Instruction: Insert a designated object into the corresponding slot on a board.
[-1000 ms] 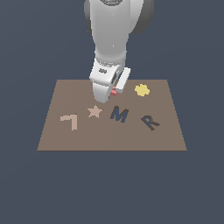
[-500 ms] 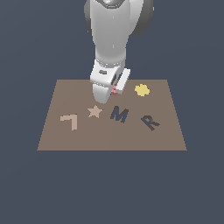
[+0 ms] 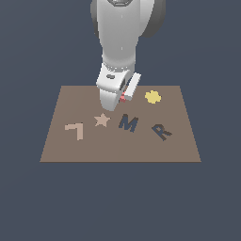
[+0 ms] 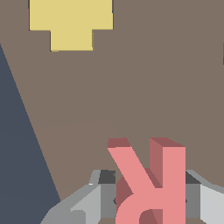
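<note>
Gripper [image 4: 146, 202] clamped on pink-red R piece [image 4: 148, 183], low over the board [image 3: 61, 141]; R slot [image 3: 161, 131] lies off toward exterior view's right and nearer the camera—lift clear, carry over, twist to match its tilt before lowering.

Gripper [image 4: 151, 199] clamps pink R piece [image 4: 151, 179] above brown board [image 4: 144, 87].

My own wrist hides most of the red R piece [image 3: 123, 97] outside; the wrist view's lower edge crops its bowl, and the yellow piece [image 4: 70, 24] at 12 o'clock
</note>
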